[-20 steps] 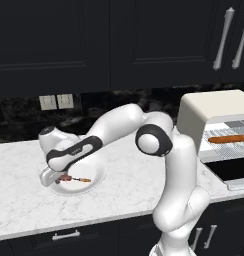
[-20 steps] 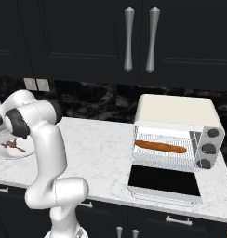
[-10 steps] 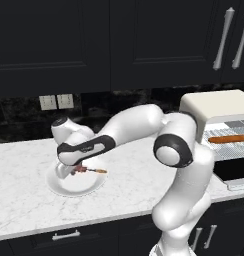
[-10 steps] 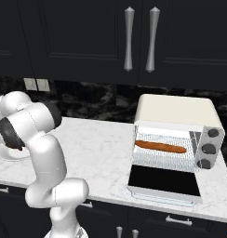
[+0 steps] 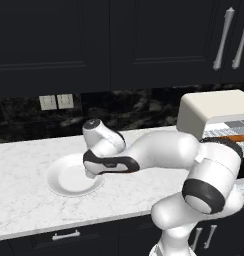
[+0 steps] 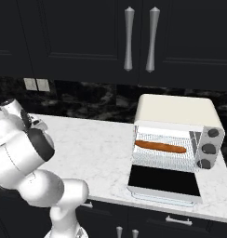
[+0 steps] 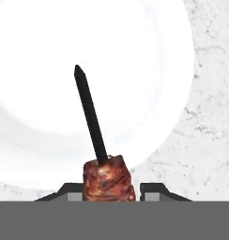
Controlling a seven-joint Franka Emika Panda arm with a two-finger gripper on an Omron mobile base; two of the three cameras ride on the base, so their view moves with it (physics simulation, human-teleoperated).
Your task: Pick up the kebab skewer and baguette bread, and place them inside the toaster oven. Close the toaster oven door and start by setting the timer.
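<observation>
Hand view: kebab skewer (image 7: pixel 101 154) — thin dark pointed stick with a rough reddish-brown meat chunk at its base — stands between the two dark finger tips at the bottom edge. The gripper (image 7: pixel 109 190) is clamped on the meat chunk, a finger tip touching each side. Behind it, the smooth round white plate (image 7: pixel 149 56) fills the upper left; grey-veined white marble counter (image 7: pixel 205 140) shows at the right.

Left base view: plate (image 5: pixel 61 175) at centre left, with the gripper end of the arm over its right rim.

Right base view: boxy cream toaster oven (image 6: pixel 173 111) at right — toaster oven door (image 6: pixel 164 181) folded down flat, dark glass up. The baguette bread (image 6: pixel 161 147), a long orange-brown loaf, lies on the wire rack inside. Open counter lies between arm and oven.
</observation>
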